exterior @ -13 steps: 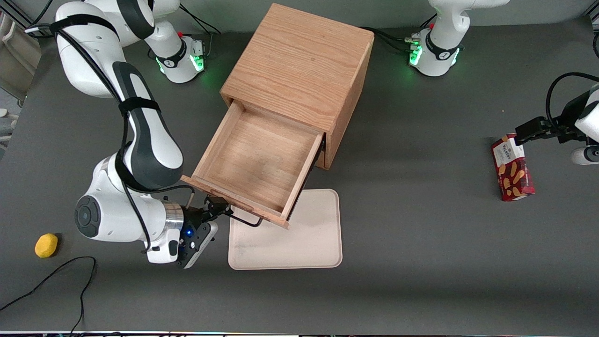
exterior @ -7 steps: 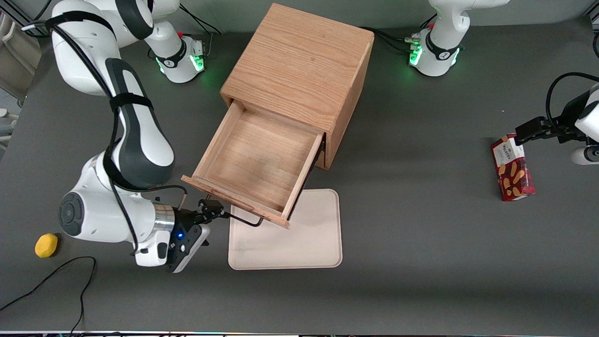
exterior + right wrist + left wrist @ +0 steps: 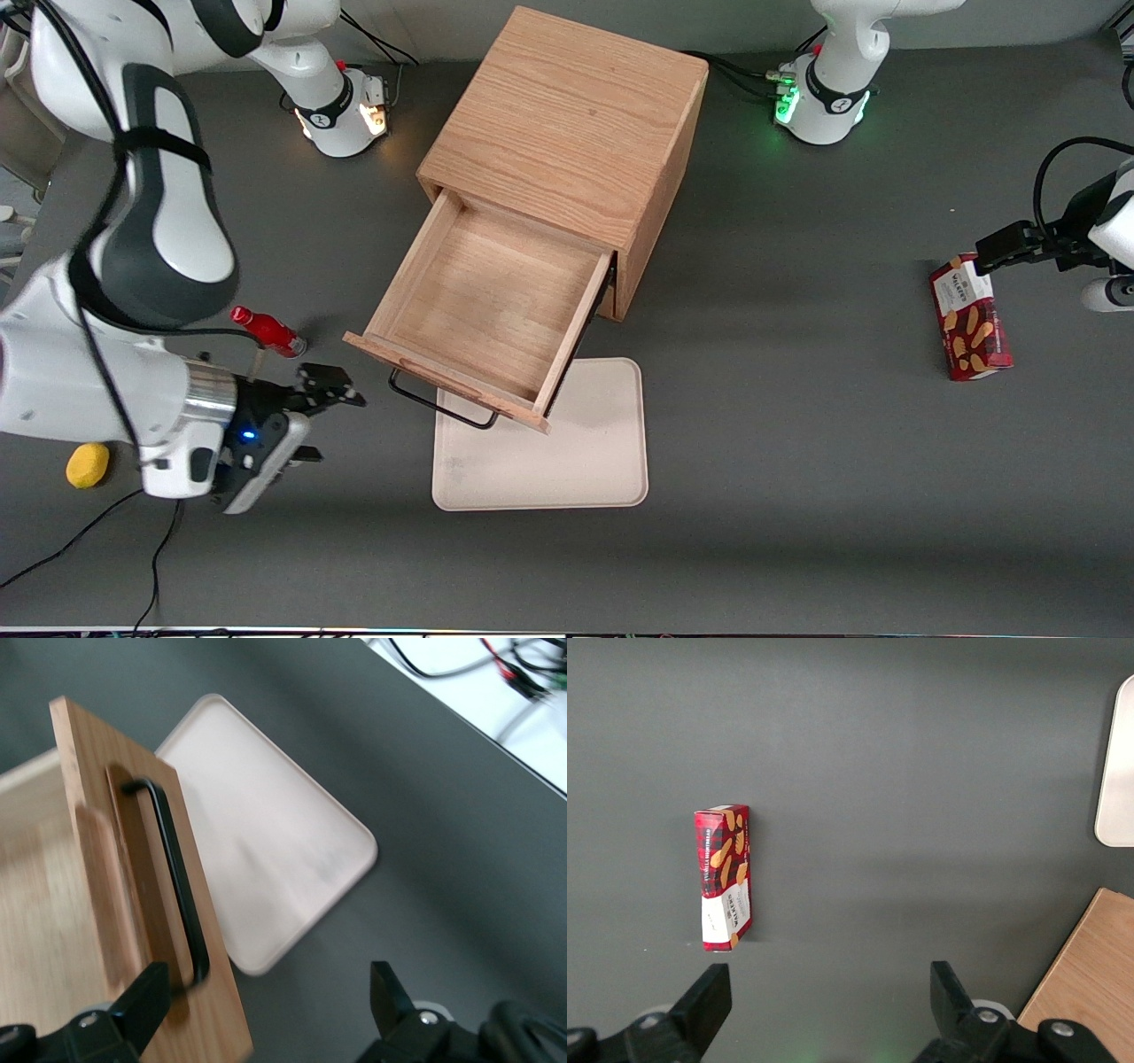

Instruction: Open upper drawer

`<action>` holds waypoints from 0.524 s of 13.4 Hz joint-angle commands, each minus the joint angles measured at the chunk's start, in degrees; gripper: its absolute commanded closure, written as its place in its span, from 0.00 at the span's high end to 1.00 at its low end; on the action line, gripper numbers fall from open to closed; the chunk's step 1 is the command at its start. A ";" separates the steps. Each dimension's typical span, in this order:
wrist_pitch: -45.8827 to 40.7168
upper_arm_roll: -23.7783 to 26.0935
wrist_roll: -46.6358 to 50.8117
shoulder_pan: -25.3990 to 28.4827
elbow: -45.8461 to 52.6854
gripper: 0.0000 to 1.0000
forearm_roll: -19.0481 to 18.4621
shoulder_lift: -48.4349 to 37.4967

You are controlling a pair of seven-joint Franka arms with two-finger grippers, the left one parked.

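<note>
The upper drawer [image 3: 483,306] of the light oak cabinet [image 3: 567,124] is pulled far out and its inside is bare. Its thin black bar handle [image 3: 440,406] runs along the drawer front [image 3: 142,904], and the same handle [image 3: 174,877] shows in the right wrist view. My right arm's gripper [image 3: 326,424] is open and holds nothing. It hovers a short way off the handle's end, toward the working arm's end of the table. In the right wrist view the gripper [image 3: 266,1001] has one fingertip [image 3: 146,1003] over the drawer front's edge. The bottom drawer is hidden under the open one.
A cream tray [image 3: 576,461] lies on the table partly under the drawer front. A red bottle [image 3: 267,330] lies close to the gripper, farther from the front camera. A yellow object [image 3: 88,465] and a black cable [image 3: 80,536] lie by the working arm. A red biscuit box [image 3: 970,319] lies toward the parked arm's end.
The gripper has let go of the handle and drawn back toward the working arm's end of the table. The arm swung away and uncovered the red bottle. The drawer has stayed open.
</note>
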 commanded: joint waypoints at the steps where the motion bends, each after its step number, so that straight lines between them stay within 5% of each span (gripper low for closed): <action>1: -1.54 -2.49 1.08 0.39 -9.26 1.00 -7.19 -7.19; 7: -2.68 -10.14 9.56 -0.93 -23.42 1.00 -7.21 -17.57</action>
